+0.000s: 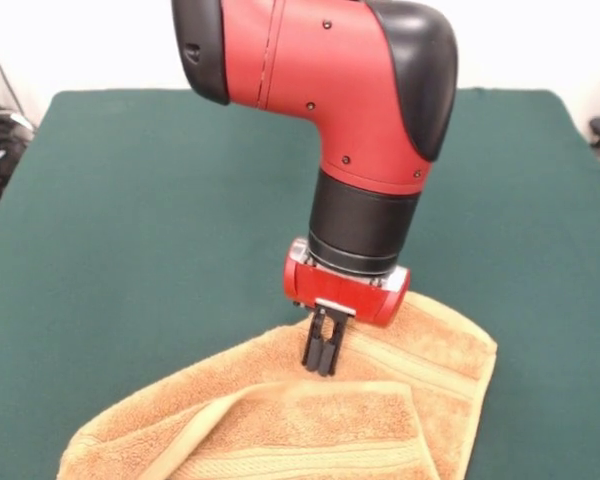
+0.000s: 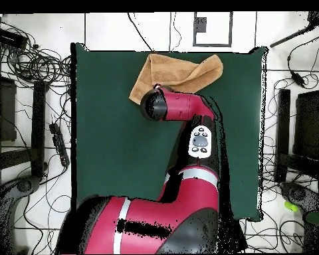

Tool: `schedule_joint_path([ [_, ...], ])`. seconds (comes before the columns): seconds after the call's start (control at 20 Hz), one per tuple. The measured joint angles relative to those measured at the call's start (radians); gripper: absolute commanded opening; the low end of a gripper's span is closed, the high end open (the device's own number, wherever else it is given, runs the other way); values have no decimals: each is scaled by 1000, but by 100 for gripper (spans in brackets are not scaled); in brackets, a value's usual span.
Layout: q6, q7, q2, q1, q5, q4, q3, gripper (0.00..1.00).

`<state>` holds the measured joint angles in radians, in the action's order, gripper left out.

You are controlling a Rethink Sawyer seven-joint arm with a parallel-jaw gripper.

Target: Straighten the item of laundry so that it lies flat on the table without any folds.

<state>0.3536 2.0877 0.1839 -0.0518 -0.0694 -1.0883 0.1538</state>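
Pincer is down on the towel, its two black fingers drawn close together with tips at or just in the terry. Looks pinched shut, but whether there's actually cloth between them I can't tell from here; no lifted bunch shows. It sits near the towel's far edge in the front view, just back from a woven stripe band.

Arm comes down w/ the wrist somewhat tilted, red wrist block right above the fingers.

Towel lies at the worktop edge farthest from the robot base; in the overhead view it's at the top edge, partly under the arm's wrist. Not flat yet: one corner is doubled over toward the middle, hem showing as a diagonal ridge across the front portion. Front part runs out of the front view, so can't say how the rest lies.

To do this step well, imo: get a firm pinch on the top layer only, not both layers. Lift slightly, then drag the flap back out along the fold's own direction, low and slow, so the bottom layer stays put by friction. Risk is the whole towel sliding, & it's already close to the worktop edge, so pull inward or sideways, not off the edge.
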Motion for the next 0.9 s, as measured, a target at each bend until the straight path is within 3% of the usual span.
schedule_joint_path([
  [0.9,2,0,39,3,0,-83,-6,0],
])
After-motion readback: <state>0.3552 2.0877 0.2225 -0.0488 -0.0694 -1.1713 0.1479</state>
